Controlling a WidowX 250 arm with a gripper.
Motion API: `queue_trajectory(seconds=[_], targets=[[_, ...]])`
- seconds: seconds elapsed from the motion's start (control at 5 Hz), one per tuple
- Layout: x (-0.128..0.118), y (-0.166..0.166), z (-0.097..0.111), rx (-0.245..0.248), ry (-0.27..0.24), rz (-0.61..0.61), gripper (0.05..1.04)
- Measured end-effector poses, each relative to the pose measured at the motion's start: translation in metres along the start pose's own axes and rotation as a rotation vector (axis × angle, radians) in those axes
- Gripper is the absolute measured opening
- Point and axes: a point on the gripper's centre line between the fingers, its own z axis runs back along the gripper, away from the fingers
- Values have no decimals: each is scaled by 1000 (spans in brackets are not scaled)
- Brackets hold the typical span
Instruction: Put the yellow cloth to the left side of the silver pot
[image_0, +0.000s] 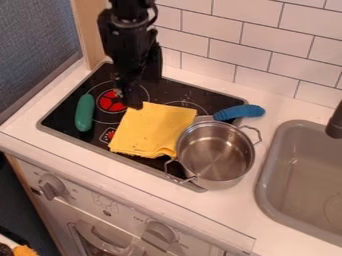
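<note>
Hanging down from the far left in the camera view, the black gripper (128, 101) is at the far left corner of the yellow cloth (155, 127). I cannot tell whether it is spread, pressed together or pinching the cloth. The cloth lies roughly flat on the black stovetop (63, 114), directly left of the silver pot (215, 152), with its right edge up against or just beside the pot's left side; which of the two, I cannot tell. Its near edge is a little rumpled, and a few small dark marks show on it.

The pot stands upright and uncovered at the right part of the stovetop, its right side over the white counter (280, 102). One looped handle points near and left, the other far and right. Just beyond the pot's far rim, a blue thing (239, 112) lies slantwise across the stovetop's right edge. Left of the cloth and apart from it, a green, rounded, oblong thing (84, 113) lies on the stovetop near a red burner mark (111, 101). To the right is a grey sink (266, 187) with part of a dark faucet (336, 120) above its far side. White tiles (260, 40) cover the far wall.
</note>
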Motion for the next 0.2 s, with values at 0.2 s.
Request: queue_trajectory(seconds=[0.2], targets=[[0,0,1,0,1,-4,999]])
